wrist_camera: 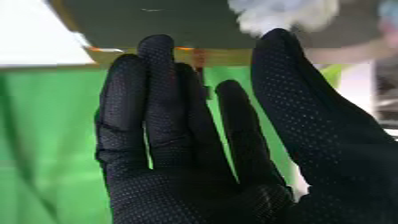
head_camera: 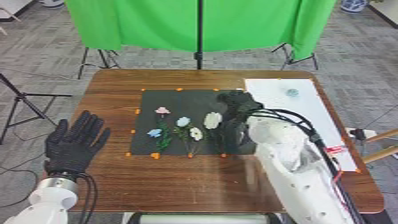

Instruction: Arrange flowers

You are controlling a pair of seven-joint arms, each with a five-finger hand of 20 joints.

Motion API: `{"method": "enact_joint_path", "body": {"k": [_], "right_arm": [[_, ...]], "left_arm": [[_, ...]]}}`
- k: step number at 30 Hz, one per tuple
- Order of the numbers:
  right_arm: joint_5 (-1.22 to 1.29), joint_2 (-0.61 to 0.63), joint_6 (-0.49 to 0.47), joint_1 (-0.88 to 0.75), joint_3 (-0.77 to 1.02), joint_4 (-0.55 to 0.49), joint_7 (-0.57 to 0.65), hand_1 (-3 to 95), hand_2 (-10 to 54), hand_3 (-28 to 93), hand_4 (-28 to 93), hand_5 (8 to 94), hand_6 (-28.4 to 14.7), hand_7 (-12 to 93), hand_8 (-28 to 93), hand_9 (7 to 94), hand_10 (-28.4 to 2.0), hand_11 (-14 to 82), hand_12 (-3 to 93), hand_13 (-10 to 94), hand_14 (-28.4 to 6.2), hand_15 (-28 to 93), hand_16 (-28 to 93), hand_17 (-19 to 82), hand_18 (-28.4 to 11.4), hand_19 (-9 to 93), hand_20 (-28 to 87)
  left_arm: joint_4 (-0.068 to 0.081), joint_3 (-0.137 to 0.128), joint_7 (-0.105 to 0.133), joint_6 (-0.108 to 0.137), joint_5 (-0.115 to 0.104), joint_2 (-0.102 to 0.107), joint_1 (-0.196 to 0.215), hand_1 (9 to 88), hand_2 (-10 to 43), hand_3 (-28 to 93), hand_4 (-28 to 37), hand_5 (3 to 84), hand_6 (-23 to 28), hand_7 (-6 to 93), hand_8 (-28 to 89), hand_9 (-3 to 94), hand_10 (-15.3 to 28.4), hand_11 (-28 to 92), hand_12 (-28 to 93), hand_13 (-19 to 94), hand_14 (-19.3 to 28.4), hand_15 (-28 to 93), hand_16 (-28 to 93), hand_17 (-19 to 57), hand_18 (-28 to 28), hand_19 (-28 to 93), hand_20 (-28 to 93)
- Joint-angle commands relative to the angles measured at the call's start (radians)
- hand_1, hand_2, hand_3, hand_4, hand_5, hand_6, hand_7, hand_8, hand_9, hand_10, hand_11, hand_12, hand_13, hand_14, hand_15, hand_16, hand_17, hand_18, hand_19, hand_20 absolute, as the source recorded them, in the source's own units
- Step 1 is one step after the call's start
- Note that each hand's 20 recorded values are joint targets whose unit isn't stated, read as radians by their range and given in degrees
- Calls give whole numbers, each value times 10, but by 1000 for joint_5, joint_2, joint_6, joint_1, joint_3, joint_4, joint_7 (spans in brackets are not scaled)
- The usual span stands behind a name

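Note:
Several artificial flowers lie on a black mat (head_camera: 178, 97) in the head view: a pink one (head_camera: 162, 110), a light blue one (head_camera: 183, 121), a smaller blue one (head_camera: 155, 133), a white one with a dark centre (head_camera: 196, 133) and a larger white one (head_camera: 213, 120). My right hand (head_camera: 238, 104) is over the mat's right part, just right of the larger white flower. In the right wrist view my right hand (wrist_camera: 169, 135) has straight fingers, and a pale bloom (wrist_camera: 282, 14) appears beyond the thumb tip. My left hand (head_camera: 75, 142) is held still above the table's left, apart from the flowers.
A white sheet (head_camera: 275, 90) covers the table's right side, with a small pale green round object (head_camera: 292, 92) on it. Orange marks edge the black mat. A green cloth (head_camera: 151, 25) hangs on stands behind the brown table (head_camera: 115, 180).

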Motion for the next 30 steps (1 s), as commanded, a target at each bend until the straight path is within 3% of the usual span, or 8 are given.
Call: {"method": "enact_joint_path", "body": {"k": [1,3,7,12,16,23,28,30], "right_arm": [[33,70,221,79,147,91,112,516,-95,771,-283,381,-62,101,-100,441,-198,115,156,434,-176,393,146,252,-225,674,285],[113,70,371,99,193,176,103,505,-95,782,-283,392,-66,123,-108,394,-205,122,145,383,-182,350,128,264,-224,551,192],[95,72,391,148,258,293,92,502,-95,794,-283,394,-50,160,-127,337,-192,115,122,304,-187,275,110,254,-241,408,125],[-43,41,335,199,299,453,31,496,-95,810,-283,406,-31,182,-139,329,-169,109,115,241,-184,259,112,164,-193,393,133],[-77,6,204,199,368,486,3,495,-95,811,-283,388,-23,185,-144,314,-155,99,111,226,-177,242,107,158,-191,374,126],[-157,-37,159,206,389,538,-64,539,-95,809,-283,334,-20,191,-152,289,-119,107,95,260,-155,213,116,210,-203,327,126],[-161,-49,132,204,386,557,-84,594,-95,668,-283,342,-15,182,-142,351,-100,113,101,337,-127,197,136,273,-180,342,184],[-179,-47,175,190,379,560,-92,628,-95,593,-283,401,-1,184,-143,448,-97,129,122,438,-105,241,171,301,-169,454,258]], "left_arm": [[-4,3,4,-14,14,-5,16,312,138,738,-279,479,91,173,-92,410,145,234,138,313,148,467,-55,-42,137,332,172],[-5,5,2,-16,17,-5,19,313,138,737,-280,479,91,173,-92,411,146,234,138,313,148,467,-55,-42,137,332,171],[-2,10,6,-22,16,-1,17,313,138,735,-281,479,91,174,-93,412,146,233,137,314,148,468,-55,-42,137,331,171],[13,15,13,-16,8,-3,17,313,139,733,-281,478,89,174,-93,413,145,235,138,316,148,467,-54,-41,137,329,170],[29,23,-1,-17,15,-7,4,313,140,733,-281,478,89,174,-94,413,145,235,138,316,148,466,-54,-41,137,328,171],[43,32,7,-14,0,-13,5,320,139,736,-279,479,89,176,-94,414,144,235,138,318,147,464,-53,-40,137,328,172],[45,38,0,-21,-8,-15,0,317,134,736,-276,478,89,176,-94,414,144,236,139,318,147,464,-51,-40,137,325,171],[45,37,-3,-12,-7,-15,-3,317,134,736,-275,478,89,176,-94,413,143,237,140,318,147,464,-51,-40,137,325,172]]}}
